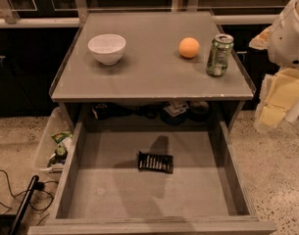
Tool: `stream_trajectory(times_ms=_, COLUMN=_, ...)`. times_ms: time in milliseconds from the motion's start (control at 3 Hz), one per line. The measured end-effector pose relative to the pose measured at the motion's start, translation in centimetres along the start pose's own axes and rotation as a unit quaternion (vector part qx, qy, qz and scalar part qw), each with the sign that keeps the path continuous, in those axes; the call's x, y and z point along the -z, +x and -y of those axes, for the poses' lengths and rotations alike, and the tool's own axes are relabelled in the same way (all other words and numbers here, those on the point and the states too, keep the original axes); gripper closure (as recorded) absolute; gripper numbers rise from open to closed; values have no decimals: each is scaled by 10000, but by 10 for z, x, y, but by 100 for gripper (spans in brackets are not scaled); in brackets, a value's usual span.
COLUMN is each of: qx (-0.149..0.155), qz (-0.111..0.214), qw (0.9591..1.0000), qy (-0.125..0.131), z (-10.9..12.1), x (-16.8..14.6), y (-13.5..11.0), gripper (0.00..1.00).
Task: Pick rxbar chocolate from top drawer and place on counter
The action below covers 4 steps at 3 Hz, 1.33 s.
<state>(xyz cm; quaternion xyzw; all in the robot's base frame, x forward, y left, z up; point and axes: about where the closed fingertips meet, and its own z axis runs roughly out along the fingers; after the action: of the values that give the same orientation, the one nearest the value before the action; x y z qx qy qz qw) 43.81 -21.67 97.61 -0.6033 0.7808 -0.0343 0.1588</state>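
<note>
The rxbar chocolate (155, 162), a flat black-wrapped bar with pale lettering, lies on the floor of the open top drawer (139, 190), near its middle and slightly toward the back. The counter (149, 67) is the grey tabletop above the drawer. My arm (288, 31) is white and enters at the right edge. The gripper (279, 99) hangs below it, to the right of the counter and well away from the bar. Nothing touches the bar.
On the counter stand a white bowl (107, 48) at the left, an orange ball (189, 47) and a green soda can (219, 55) at the right. A clear plastic bin of clutter (53, 148) sits on the floor left of the drawer. Cables (12, 195) lie at the lower left.
</note>
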Motion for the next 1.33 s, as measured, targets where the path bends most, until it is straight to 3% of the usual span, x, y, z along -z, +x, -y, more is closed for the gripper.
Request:
stream_trajectory(times_ms=667, qx=-16, qz=-6, qw=10000, qy=-62, z=-7, x=-17, y=4, gripper=0)
stream_trajectory(times_ms=1000, qx=-21, qz=51, qw=9999, qy=-140, z=-18, x=-43, y=11, gripper=0)
stream_trajectory(times_ms=1333, qx=18, qz=237, qw=9996, qy=-143, z=-30, x=-101, y=15, gripper=0)
